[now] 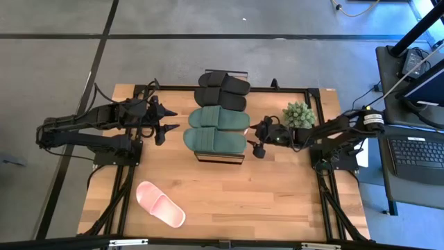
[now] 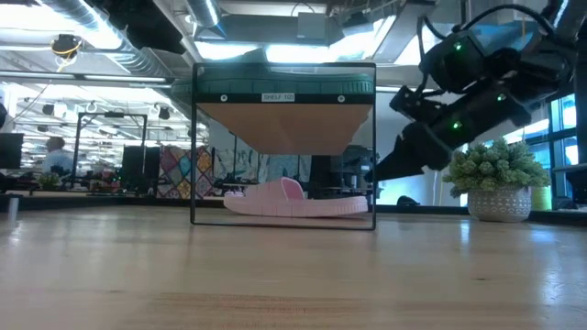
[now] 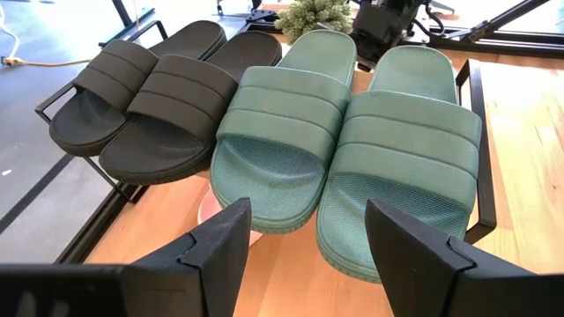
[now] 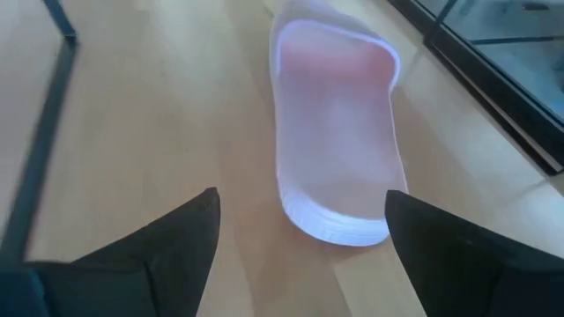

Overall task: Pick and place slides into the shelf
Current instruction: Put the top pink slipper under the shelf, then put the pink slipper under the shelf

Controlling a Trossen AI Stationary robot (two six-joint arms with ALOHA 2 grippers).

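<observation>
While one pink slide [image 1: 160, 204] lies loose at the lower left of the high view, the worktop [image 1: 263, 201] around it is bare and neither arm reaches it. Its long axis runs diagonally, up-left to down-right. Above it, the left hand [image 1: 164, 122], fingers part open and empty, points at the shelf [image 1: 220, 157] from the left, so that arm looks the nearer one. At frame centre the shelf carries the green pair [image 1: 216, 128] and, beyond them, the black pair [image 1: 223, 90]. To the right, the right hand [image 1: 258, 137], wide and empty, sits beside the shelf; its wrist view shows another pink slide [image 4: 337, 132] just ahead on the worktop under the shelf, lengthwise to the fingers.
</observation>
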